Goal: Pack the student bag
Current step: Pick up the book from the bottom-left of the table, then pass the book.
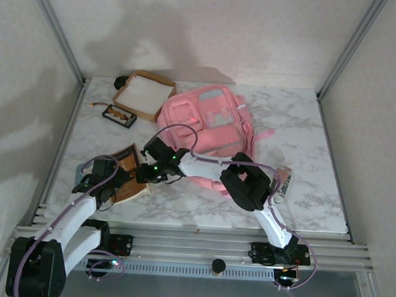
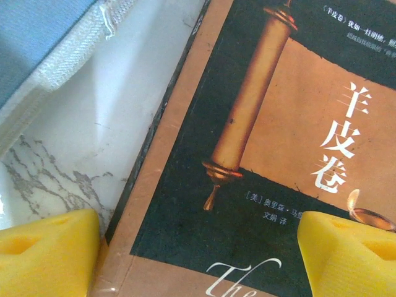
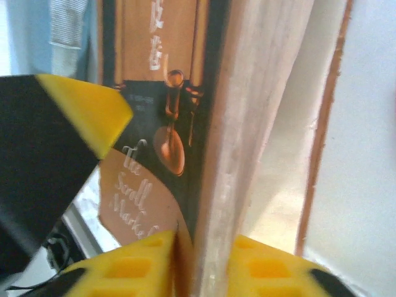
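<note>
The right gripper (image 3: 204, 263) is closed on the book (image 3: 145, 124). Its two yellow pads (image 3: 139, 269) pinch the pale page edge, one against the cover side and one on the far side of the page block. In the top view this arm reaches leftward past the near edge of the bag (image 1: 209, 125). The bag lies about mid-table, just right of the book, with pink straps trailing off its right side. The left gripper (image 2: 198, 247) stands wide open over the book's cover, with nothing gripped. One yellow fingertip (image 2: 49, 250) sits at the book's long edge where the marble begins, and the other is over the dark cover. Whether either one touches the book I cannot tell. Past that edge a narrow strip of table (image 1: 319, 142) shows in the left wrist view, then blue fabric (image 2: 43, 43) with a white woven hem. At the far left of the table the tray (image 1: 145, 93) sits just beside the bag's far-left corner. A small black item (image 1: 119, 115) lies just beside the tray's near-left side. The right third of the marble lies bare from the bag's straps to the table's right edge, apart from a small patterned thing (image 1: 283, 182) by the right arm. A bare strip also runs along the near edge in front of the bag.
</note>
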